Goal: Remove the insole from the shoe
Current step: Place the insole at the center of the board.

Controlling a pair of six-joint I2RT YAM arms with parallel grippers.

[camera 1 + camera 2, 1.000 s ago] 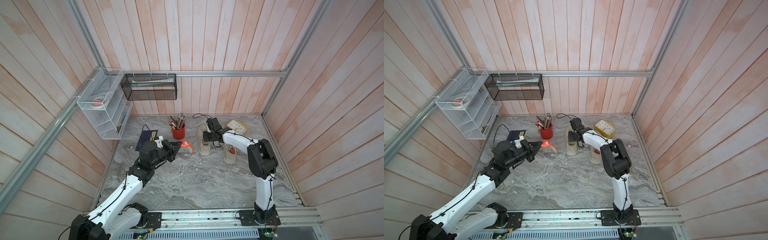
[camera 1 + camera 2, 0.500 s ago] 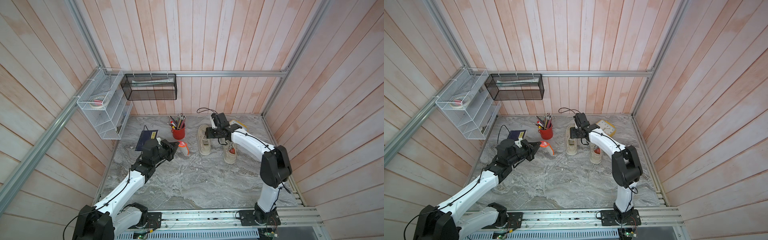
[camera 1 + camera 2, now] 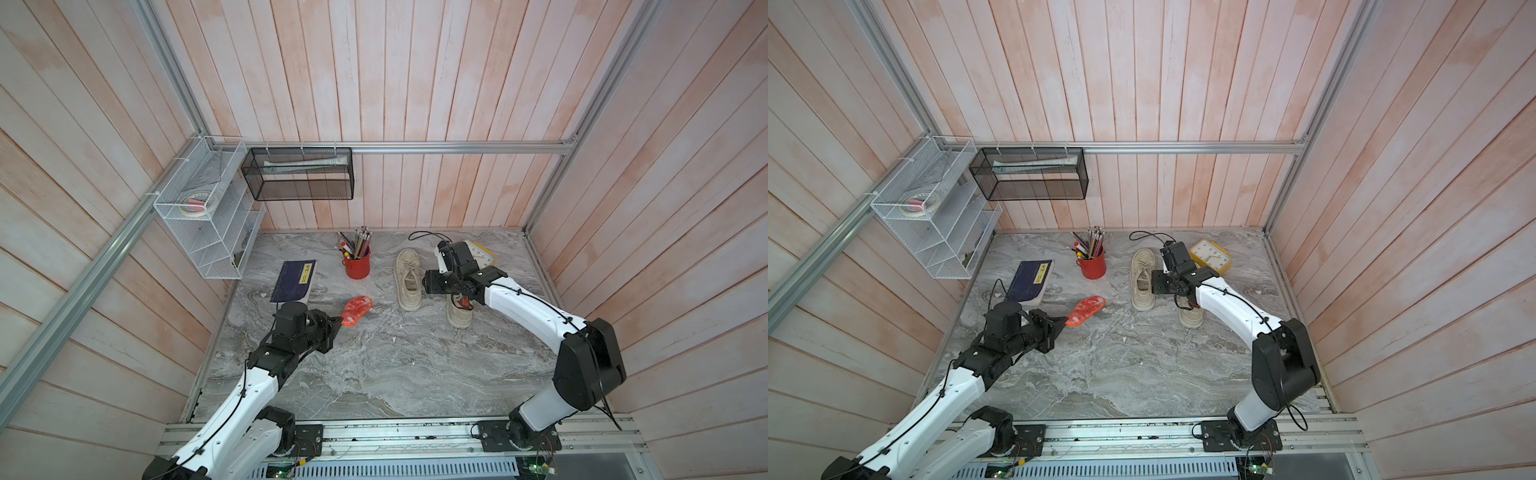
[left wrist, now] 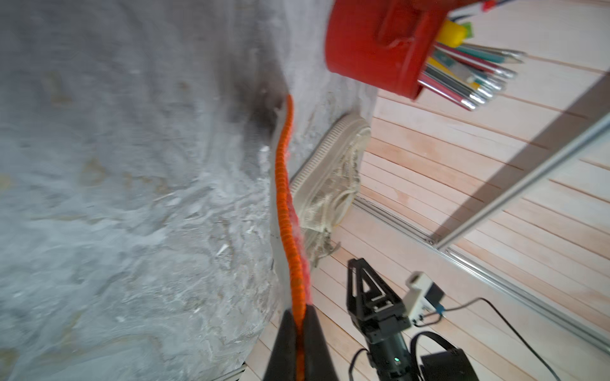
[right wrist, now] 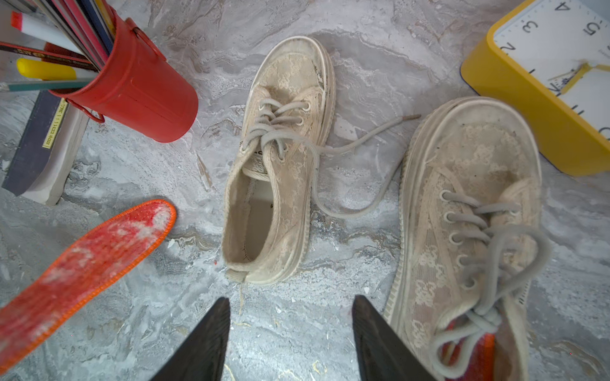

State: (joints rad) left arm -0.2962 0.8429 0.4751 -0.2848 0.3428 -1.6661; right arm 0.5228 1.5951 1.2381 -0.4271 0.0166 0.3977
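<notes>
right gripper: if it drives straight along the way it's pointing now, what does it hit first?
The right gripper, jaws open, probably meets bare tabletop just short of the heel of the empty shoe. Depth is unclear, so it might reach that heel first.

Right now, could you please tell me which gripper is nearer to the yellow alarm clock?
Right. The right gripper hangs open between the two beige sneakers, beside the clock; the left gripper is across the table, shut on the orange insole.

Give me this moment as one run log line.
left tool: shut on orange insole | right tool: open, holding nothing | empty shoe: insole out | other shoe: second insole inside
</notes>
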